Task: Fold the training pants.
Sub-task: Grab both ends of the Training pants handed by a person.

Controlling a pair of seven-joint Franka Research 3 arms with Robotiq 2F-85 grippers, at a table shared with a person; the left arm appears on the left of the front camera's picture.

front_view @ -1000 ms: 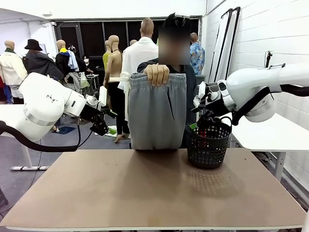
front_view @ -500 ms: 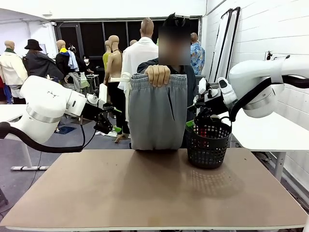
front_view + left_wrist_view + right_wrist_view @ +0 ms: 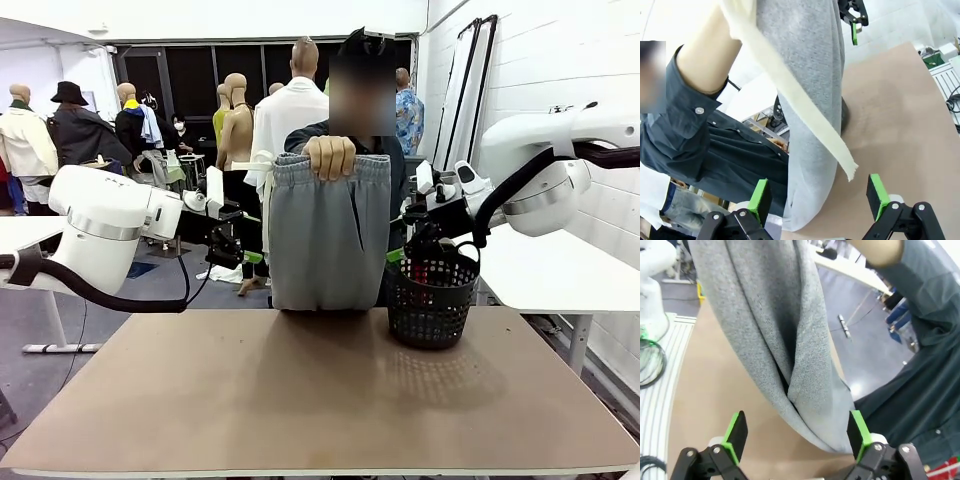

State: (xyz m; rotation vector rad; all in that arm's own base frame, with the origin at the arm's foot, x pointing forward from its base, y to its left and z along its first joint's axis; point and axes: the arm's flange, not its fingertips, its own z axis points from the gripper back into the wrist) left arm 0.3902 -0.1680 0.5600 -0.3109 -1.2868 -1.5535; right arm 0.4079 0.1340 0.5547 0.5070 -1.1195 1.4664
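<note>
Well, from the front there is one pair of training pants [image 3: 325,240], grey, held up by the waistband in a person's hand [image 3: 330,157] beyond the far edge of the bench [image 3: 300,400]. It hangs doubled over, its lower fold level with that far edge near the middle. One black mesh basket [image 3: 432,300] stands on the bench by the far edge, toward the right corner, just beside the cloth. Two arms flank the pants. The left fingers [image 3: 240,245] sit close off one side, the right fingers [image 3: 408,245] off the other, above the basket. Both pairs are spread wide and hold nothing.

Looking along the left wrist, two green pads [image 3: 760,195] stand wide apart with the grey cloth hanging beyond the gap between them. One cream strip [image 3: 790,85] crosses in front of the cloth. A dark sleeve [image 3: 700,125] lies to one side, bare bench to the other, with the other arm's fingers farther off.

Along the right wrist, again two green pads [image 3: 735,432] are spread wide. The folded bottom of the pants hangs down between them, unclamped. Brown bench shows on one side, the person's dark shirt [image 3: 920,365] on the other.
</note>
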